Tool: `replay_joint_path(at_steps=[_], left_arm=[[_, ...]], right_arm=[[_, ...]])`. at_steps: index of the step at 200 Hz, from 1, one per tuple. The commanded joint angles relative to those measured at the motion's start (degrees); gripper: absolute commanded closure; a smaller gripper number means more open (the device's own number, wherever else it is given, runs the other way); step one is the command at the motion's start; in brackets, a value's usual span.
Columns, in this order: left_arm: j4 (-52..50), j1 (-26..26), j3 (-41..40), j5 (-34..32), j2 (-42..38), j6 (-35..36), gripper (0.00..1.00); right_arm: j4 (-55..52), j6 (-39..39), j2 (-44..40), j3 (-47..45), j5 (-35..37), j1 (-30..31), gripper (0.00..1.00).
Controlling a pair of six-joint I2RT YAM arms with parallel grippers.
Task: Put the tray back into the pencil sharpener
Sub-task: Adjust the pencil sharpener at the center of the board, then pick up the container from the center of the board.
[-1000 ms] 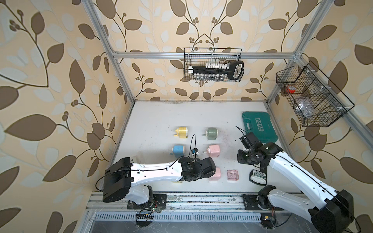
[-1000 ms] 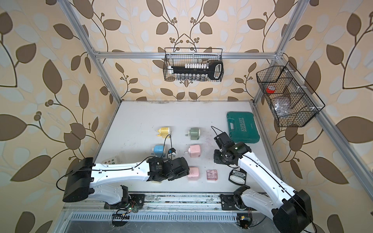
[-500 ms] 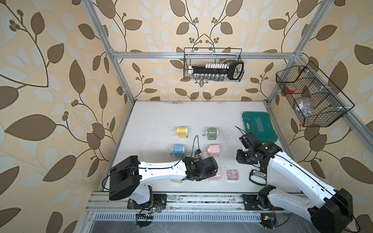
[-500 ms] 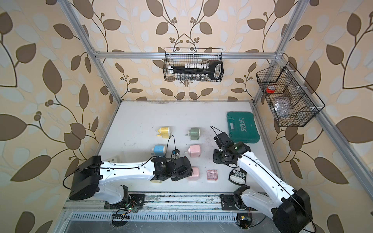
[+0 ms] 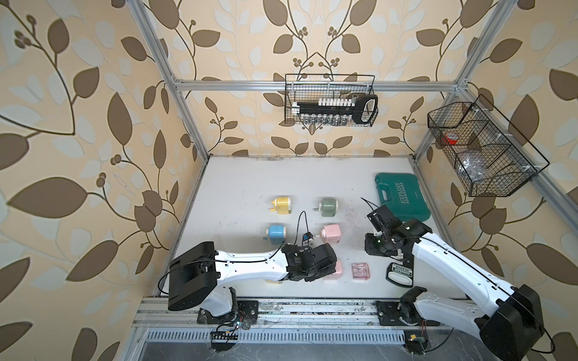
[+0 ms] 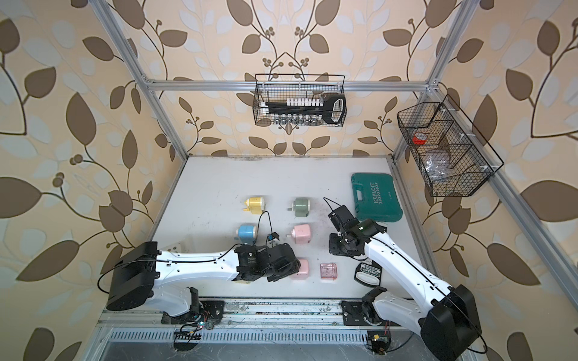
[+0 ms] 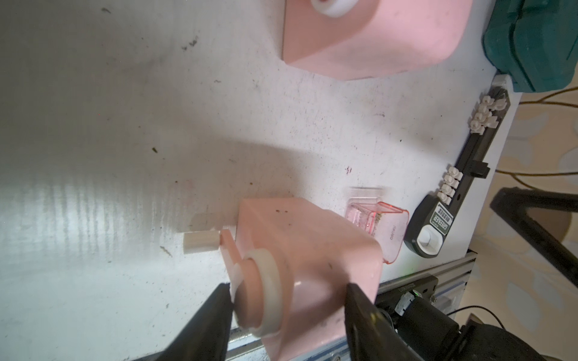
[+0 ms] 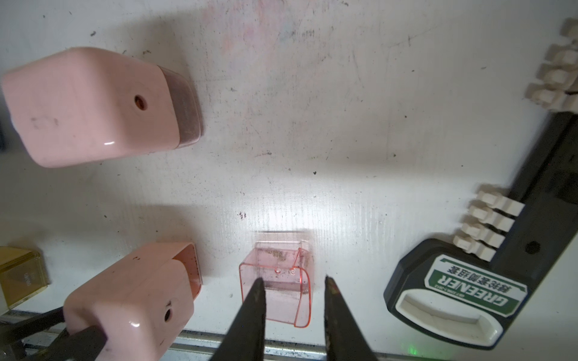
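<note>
The pink pencil sharpener (image 7: 312, 250) lies near the table's front edge, its empty slot (image 8: 187, 265) facing the tray. My left gripper (image 7: 289, 290) is shut on it: one finger presses the white crank hub, the other the far side. In both top views the left wrist covers part of the sharpener (image 5: 335, 270) (image 6: 302, 268). The clear pink tray (image 8: 275, 265) (image 5: 361, 270) sits on the table just right of the sharpener, apart from it. My right gripper (image 8: 292, 281) (image 5: 380, 247) hangs above and behind the tray, open, with nothing between its fingers.
A second pink sharpener (image 5: 331, 234), a blue one (image 5: 276, 233), a yellow one (image 5: 281, 205) and a green one (image 5: 328, 207) stand further back. A black socket holder (image 5: 400, 275) lies right of the tray. A teal case (image 5: 402, 198) is at the back right. A yellow tray (image 8: 18, 275) lies by the front rail.
My left arm has slid right to the front pink sharpener and its jaws have closed on it. The right arm has hardly moved.
</note>
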Motion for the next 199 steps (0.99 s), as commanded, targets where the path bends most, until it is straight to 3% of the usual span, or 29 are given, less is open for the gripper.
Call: replay_joint_path(at_steps=[1, 199], left_arm=[[-2.5, 0.4, -1.9, 0.7, -1.0, -0.2, 0.42], [-1.1, 1.2, -5.0, 1.9, -1.3, -0.2, 0.43]], right_arm=[[-2.0, 2.3, 0.1, -1.6, -0.3, 1.0, 0.71], [-0.5, 8.6, 3.8, -8.2, 1.1, 8.1, 0.68]])
